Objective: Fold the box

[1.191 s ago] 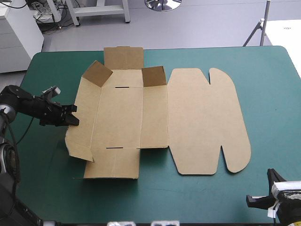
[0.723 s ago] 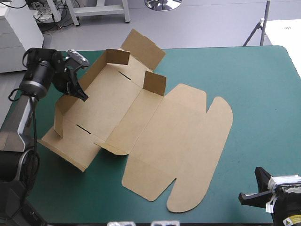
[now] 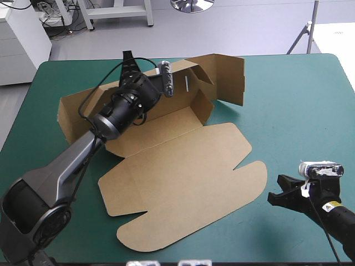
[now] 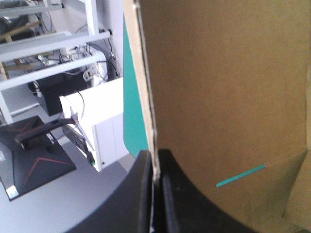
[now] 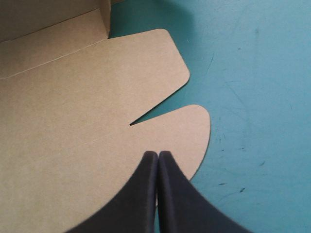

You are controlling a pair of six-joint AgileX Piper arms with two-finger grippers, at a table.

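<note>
Left arm (image 3: 77,160): comes in from the near left corner and lies across the tray part of the box. Just before, it stood at the far left corner of the bench, so it has swung inward and to the right.
Left claw (image 4: 155,162): black fingers all but together, clamped on the thin edge of a raised brown wall. That edge runs straight ahead of the claw, with the wall's broad face on one side and a strip of teal-green cover on the other.
Slot (image 4: 241,175): a short cut in the board beside the left claw, with teal-green showing through.
Box (image 3: 183,183): brown and half raised. Walls stand along the far side around the left claw, with an end flap (image 3: 230,77) upright to its right. The box has turned further than just before.
Lid (image 5: 73,121): flat on the bench, reaching from the box's near side to the right claw. Its rounded tabs, with a notch between them, lie ahead of and under the right claw.
Right claw (image 5: 158,158): fingers closed together in one point, holding nothing, over the rim of the lid's nearest tab. In the high view (image 3: 277,194) it sits at the lid's edge, closer to it than before.
Bench (image 3: 310,111): its teal-green cover stretches beside and ahead of the right claw.
</note>
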